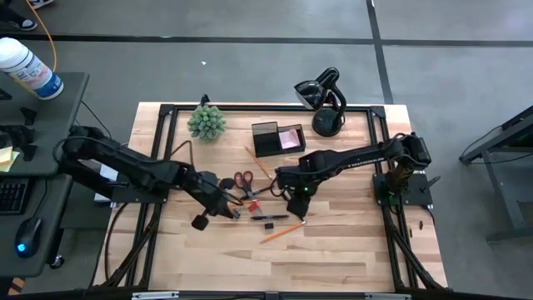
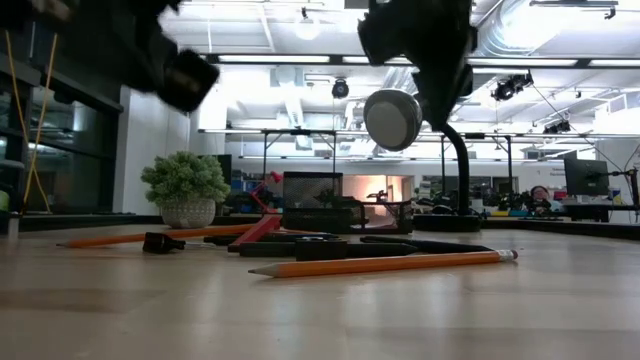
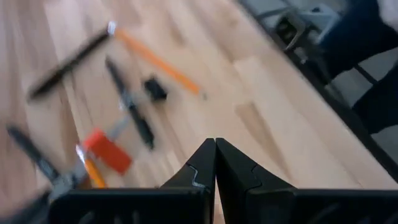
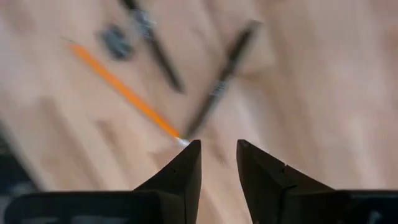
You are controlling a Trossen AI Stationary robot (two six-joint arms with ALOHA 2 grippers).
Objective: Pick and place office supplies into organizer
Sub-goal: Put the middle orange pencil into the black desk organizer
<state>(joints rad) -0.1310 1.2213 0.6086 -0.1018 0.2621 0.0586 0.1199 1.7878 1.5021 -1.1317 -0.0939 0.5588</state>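
The loose supplies lie mid-table: red-handled scissors (image 1: 244, 185), an orange pencil (image 1: 258, 162) beyond them, a second orange pencil (image 1: 281, 232) nearer, black pens (image 1: 271, 217) and a tiny dark piece (image 1: 268, 225). The black organizer (image 1: 277, 137) stands toward the far edge with something pink (image 1: 291, 137) in it. My left gripper (image 1: 229, 208) hovers just left of the pile, shut (image 3: 215, 144) on nothing. My right gripper (image 1: 300, 212) hovers above the pens' right end, open (image 4: 217, 148) with a narrow gap, near the pencil's eraser end.
A spiky green plant (image 1: 206, 122) stands left of the organizer and a black curved-neck stand (image 1: 325, 100) to its right, both near the far edge. Bare wood (image 1: 333, 267) stretches along the near side. A black frame (image 1: 379, 112) borders the table.
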